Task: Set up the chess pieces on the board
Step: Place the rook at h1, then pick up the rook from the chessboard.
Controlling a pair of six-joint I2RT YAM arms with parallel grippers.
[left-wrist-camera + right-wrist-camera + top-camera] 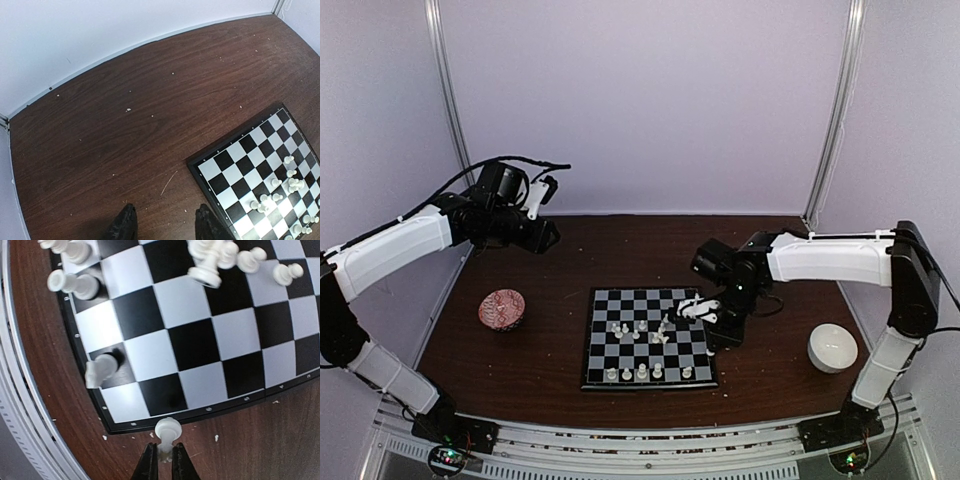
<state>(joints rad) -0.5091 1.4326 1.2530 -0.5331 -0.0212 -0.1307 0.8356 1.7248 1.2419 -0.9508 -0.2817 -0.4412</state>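
The board (620, 305) lies at the table's middle, with white chess pieces in a row along its near edge (642, 373) and a loose cluster (638, 328) at its centre. My right gripper (692, 312) hangs over the board's right side. In the right wrist view it (165, 455) is shut on a small white chess piece (167, 432), held just outside the board's black rim (220, 407). More chess pieces (205, 265) stand on squares beyond. My left gripper (165, 222) is open and empty, raised over bare wood at the back left, with the board (235, 165) to its right.
A red patterned bowl (503, 308) sits left of the board and a white bowl (832, 347) sits at the right. Pale crumbs (128, 109) dot the brown table. White walls close the back and sides.
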